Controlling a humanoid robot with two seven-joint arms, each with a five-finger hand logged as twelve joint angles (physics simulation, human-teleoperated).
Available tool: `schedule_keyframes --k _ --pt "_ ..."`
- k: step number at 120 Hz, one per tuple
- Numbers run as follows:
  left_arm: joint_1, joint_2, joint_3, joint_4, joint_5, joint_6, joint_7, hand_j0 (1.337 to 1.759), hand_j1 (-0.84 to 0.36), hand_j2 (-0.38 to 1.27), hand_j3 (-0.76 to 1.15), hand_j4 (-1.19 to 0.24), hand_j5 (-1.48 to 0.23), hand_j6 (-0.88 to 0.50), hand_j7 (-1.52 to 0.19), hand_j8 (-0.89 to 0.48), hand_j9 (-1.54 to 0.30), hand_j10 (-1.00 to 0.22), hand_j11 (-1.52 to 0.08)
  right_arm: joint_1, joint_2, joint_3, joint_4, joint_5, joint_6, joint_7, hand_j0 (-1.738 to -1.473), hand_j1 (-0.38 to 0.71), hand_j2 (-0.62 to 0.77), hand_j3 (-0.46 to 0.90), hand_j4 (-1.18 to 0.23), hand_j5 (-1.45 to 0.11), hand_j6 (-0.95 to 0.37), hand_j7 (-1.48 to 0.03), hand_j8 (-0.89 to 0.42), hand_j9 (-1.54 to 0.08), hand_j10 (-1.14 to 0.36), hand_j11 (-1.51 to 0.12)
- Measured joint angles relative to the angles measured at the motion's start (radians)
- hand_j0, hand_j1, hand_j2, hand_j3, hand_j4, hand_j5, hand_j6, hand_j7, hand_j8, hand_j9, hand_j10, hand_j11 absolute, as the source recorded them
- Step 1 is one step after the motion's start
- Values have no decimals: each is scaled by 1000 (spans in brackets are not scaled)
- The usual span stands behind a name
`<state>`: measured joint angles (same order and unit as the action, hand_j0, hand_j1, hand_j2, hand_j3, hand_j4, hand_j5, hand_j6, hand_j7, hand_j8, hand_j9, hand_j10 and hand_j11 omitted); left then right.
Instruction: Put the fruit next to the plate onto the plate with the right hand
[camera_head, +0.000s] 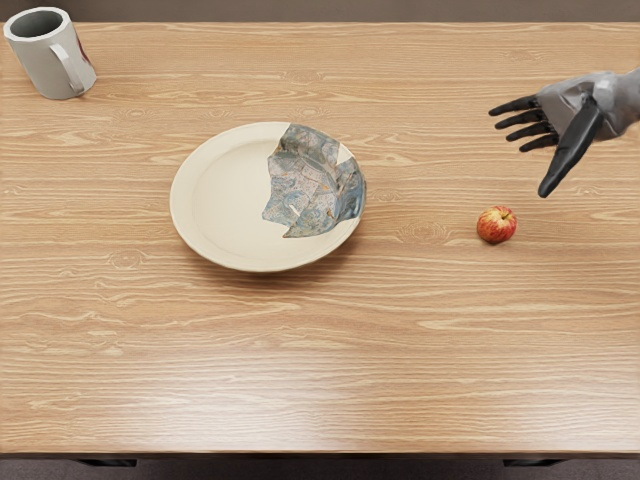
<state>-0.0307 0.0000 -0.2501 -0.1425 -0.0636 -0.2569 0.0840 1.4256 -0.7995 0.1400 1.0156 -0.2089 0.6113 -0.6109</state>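
I see the right hand (545, 125) coming in from the right edge, fingers spread and holding nothing, hovering above the table (320, 350). The apple (497, 224) sits on the wood right of the cream plate (215, 195), apart from it. A bluish pattern covers the plate's right side. A grey mug (50, 52) stands far left.

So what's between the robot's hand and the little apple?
Nothing is in between. In the head view, only bare wooden table shows between the open right hand and the apple, and the two are not touching.
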Motion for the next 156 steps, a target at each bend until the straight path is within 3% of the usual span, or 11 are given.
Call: schedule_keyframes --k 27,57,85,100,127,156 --pt "0 0 0 0 -1 0 0 1658 349 0 0 0 0 0 0 0 0 0 0 162 114 -332 38 -43 0 0 -1658 -349 -1 0 -2 0 -2 0 -2 0 -1 0" --pt "3 0 -1 0 -1 0 0 1658 349 0 0 0 0 0 0 0 0 0 0 214 153 -408 90 -106 -28 0 -1658 -349 -1 0 -2 0 -3 0 -2 0 -1 0" --pt "3 0 0 0 -1 1 0 1658 349 0 0 0 0 0 0 0 0 0 0 229 122 -468 254 -221 -444 0 -1658 -349 0 0 -2 0 -3 0 -3 0 -2 0" --pt "3 0 0 0 -1 1 0 1658 349 0 0 0 0 0 0 0 0 0 0 194 134 -515 334 -273 -682 0 -1658 -349 0 0 -2 0 -3 0 -3 0 -2 0" --pt "2 0 0 0 -1 1 0 1658 349 0 0 0 0 0 0 0 0 0 0 164 85 -596 504 -328 -903 0 -1658 -280 -11 0 -60 -75 -62 -75 -61 -75 -60 -75" --pt "2 0 -1 0 -1 0 0 1658 349 0 0 0 0 0 0 0 0 0 0 146 85 -648 573 -352 -1061 0 -1658 -162 -30 0 -159 -204 -161 -204 -160 -204 -159 -204"
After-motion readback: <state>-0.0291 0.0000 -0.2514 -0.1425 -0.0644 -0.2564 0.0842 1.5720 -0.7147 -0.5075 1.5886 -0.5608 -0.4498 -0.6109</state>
